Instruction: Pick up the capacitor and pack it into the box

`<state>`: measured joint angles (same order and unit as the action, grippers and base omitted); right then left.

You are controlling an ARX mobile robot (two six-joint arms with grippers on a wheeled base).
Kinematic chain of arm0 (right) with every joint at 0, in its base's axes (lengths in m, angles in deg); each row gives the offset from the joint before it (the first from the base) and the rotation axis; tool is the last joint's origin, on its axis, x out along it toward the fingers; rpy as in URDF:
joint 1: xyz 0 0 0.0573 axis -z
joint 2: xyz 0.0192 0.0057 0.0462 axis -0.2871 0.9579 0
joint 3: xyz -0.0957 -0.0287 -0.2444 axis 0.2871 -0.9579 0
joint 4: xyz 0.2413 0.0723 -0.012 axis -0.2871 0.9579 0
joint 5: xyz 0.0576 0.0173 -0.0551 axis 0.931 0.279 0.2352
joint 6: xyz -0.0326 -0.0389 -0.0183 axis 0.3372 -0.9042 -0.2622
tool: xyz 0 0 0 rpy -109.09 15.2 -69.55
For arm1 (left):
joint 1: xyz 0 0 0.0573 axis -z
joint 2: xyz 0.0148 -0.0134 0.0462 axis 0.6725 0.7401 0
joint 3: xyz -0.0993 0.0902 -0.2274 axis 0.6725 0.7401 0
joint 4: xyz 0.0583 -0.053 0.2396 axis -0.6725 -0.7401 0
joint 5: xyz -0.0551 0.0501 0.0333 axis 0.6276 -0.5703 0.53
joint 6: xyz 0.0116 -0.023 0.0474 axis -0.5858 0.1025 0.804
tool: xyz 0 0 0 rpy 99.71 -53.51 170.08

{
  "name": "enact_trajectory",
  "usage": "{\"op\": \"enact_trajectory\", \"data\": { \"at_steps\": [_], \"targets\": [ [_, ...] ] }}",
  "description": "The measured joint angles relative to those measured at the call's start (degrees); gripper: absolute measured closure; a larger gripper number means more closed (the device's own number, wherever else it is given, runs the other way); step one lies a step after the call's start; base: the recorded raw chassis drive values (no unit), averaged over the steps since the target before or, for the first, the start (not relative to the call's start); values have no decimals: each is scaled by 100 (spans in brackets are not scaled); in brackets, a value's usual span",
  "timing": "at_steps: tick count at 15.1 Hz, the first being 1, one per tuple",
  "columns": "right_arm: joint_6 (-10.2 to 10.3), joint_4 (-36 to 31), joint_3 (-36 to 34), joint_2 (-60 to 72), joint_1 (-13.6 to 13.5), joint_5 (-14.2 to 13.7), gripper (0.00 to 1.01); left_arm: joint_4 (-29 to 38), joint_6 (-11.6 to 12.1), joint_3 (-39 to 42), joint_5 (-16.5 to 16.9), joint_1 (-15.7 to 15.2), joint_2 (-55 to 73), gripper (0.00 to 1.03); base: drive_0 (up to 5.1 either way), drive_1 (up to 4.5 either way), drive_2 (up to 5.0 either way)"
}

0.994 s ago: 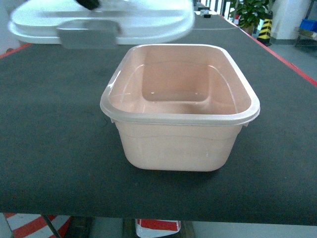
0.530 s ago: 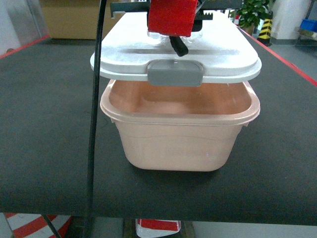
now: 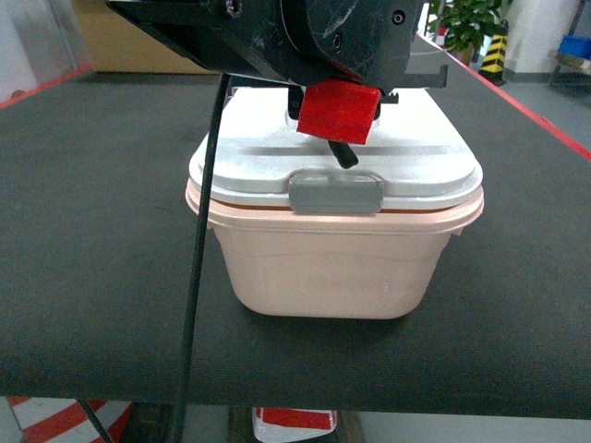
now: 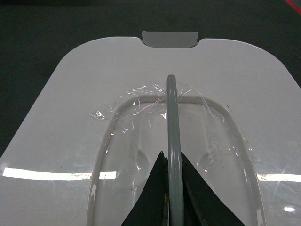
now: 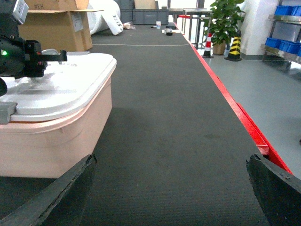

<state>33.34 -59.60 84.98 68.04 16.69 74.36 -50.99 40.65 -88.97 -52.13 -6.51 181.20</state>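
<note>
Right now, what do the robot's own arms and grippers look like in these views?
The left arm is a bulky black housing with small screws, a bright red block beneath it and a black cable hanging down. The left gripper shows black, wedge-shaped fingers. The right gripper shows only two dark, rough-textured, rounded fingertips at the lower corners of its wrist view.

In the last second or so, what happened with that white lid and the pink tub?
The left hand, gripping the lid's grey handle, carried the white lid in from the upper left, across over the pink box, and lowered it onto the rim. The open box is now covered. The box itself did not shift on the black table. The right hand hangs open, off to the side.
</note>
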Motion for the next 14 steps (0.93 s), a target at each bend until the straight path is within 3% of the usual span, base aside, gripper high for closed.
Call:
{"op": "enact_trajectory", "data": {
  "at_steps": [4, 10, 13, 14],
  "targets": [
    [2, 0, 0, 0, 0, 0, 3, -42, 7, 0, 72, 4, 0, 98, 0, 0, 0],
    [2, 2, 0, 0, 0, 0, 3, 262, 199, 81, 210, 7, -17, 38, 0, 0, 0],
    [0, 2, 0, 0, 0, 0, 3, 654, 549, 83, 208, 0, -315, 6, 0, 0, 0],
    [0, 0, 0, 0, 0, -2, 3, 739, 678, 70, 205, -4, -509, 4, 0, 0, 0]
  ]
}}
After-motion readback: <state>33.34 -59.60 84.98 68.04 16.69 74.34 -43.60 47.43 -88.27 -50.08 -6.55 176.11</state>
